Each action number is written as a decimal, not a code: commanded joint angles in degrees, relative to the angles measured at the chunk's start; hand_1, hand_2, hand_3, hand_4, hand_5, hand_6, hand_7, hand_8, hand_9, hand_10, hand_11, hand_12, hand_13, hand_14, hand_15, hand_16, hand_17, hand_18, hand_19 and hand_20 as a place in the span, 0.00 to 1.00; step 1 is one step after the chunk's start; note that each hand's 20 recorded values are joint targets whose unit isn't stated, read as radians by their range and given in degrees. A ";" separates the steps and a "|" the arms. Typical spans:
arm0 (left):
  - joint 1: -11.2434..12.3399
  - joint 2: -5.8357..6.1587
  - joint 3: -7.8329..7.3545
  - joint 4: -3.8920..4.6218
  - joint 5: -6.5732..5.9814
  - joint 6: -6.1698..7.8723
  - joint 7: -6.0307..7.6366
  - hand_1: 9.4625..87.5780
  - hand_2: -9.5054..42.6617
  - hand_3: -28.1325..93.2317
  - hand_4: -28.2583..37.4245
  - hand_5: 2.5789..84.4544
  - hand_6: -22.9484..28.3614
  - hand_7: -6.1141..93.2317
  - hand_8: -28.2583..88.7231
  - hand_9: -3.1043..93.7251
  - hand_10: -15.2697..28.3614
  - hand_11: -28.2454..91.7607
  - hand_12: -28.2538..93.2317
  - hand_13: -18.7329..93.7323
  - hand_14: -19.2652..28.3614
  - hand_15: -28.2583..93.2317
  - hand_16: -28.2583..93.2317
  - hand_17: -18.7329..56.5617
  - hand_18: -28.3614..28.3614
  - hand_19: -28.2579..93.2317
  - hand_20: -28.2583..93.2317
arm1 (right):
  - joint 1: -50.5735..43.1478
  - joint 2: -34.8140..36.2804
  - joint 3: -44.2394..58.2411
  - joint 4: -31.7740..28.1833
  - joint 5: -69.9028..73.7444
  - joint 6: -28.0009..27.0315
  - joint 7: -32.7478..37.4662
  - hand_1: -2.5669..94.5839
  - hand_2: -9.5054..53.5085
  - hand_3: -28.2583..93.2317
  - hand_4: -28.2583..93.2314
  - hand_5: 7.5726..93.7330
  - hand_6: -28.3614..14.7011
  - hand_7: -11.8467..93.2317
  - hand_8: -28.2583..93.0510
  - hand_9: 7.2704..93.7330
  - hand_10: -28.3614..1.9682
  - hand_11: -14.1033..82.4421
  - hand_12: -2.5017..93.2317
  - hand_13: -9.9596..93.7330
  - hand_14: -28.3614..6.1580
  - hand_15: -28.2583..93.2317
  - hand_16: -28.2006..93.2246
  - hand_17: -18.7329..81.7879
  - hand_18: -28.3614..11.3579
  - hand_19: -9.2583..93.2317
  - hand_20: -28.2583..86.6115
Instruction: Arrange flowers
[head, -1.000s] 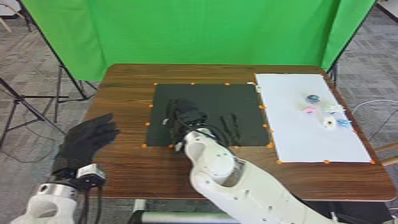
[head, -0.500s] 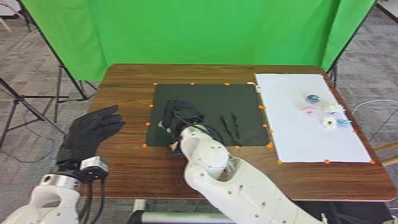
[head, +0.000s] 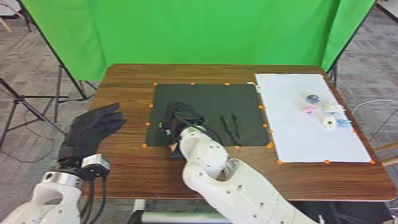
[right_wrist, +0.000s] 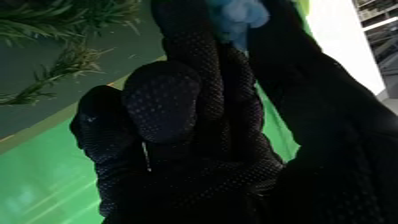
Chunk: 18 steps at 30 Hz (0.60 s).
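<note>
- Because the right hand (head: 185, 114) pinches the blue flower (right_wrist: 240, 16) near its fingertips, between thumb and fingers, a slight loosening could let it twist or drop; how firm the hold is, I cannot tell.
- Over the left part of the black mat (head: 200, 91), that hand and its forearm cover the ground beneath them, so the flower could be set down crooked or off its spot, the likely cause being a poor line of sight from above.
- Green sprigs (right_wrist: 67, 17) show close to the flower in the right wrist view; a sideways sweep could snag the needles and drag them out of place.
- If the flower clings to the glove on release, pulling away fast could tip it over.
- The other blooms, among them a pink flower (head: 309, 110), lie on the white sheet (head: 311, 145), well apart from this work and at little risk for now.
- With its fingers loosely extended, the left hand (head: 89, 132) holds nothing beside the mat and poses little threat.
</note>
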<state>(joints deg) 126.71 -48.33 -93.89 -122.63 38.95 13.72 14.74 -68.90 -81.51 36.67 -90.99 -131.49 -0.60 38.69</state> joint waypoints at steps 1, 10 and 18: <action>-0.19 -0.61 0.27 0.03 0.55 -0.77 -0.79 0.22 0.27 0.91 0.12 0.49 0.69 0.25 0.15 0.42 0.85 0.55 0.32 0.39 0.98 0.76 0.12 0.12 0.89 0.73 0.29 | 0.77 -0.36 -0.60 -0.20 0.46 0.25 1.47 0.42 0.00 0.88 0.00 0.75 0.58 0.33 0.15 0.84 0.52 0.48 0.23 0.84 0.64 0.82 0.41 0.72 0.33 1.00 0.60; -0.38 -1.04 0.30 0.13 0.83 -1.28 -0.79 0.22 0.27 0.91 0.12 0.49 0.69 0.25 0.15 0.42 0.85 0.55 0.32 0.38 0.98 0.76 0.12 0.12 0.89 0.73 0.29 | 0.59 -0.05 0.05 -1.68 0.82 -1.55 2.83 0.40 0.00 0.87 0.00 0.73 0.56 0.33 0.14 0.82 0.50 0.48 0.23 0.83 0.63 0.83 0.41 0.71 0.32 1.00 0.59; 0.76 -1.29 -0.18 -0.14 0.68 -1.30 -0.96 0.22 0.27 0.91 0.12 0.50 0.69 0.25 0.15 0.42 0.85 0.55 0.32 0.38 0.98 0.76 0.12 0.12 0.88 0.73 0.29 | 2.07 -0.71 0.67 -1.64 0.84 -2.25 3.11 0.40 0.00 0.86 0.00 0.73 0.56 0.32 0.14 0.82 0.49 0.49 0.23 0.83 0.63 0.83 0.41 0.71 0.32 1.00 0.59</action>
<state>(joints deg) 126.09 -49.07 -93.72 -122.54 39.49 12.84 14.21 -68.34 -81.56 36.98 -92.24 -130.30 -2.23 41.30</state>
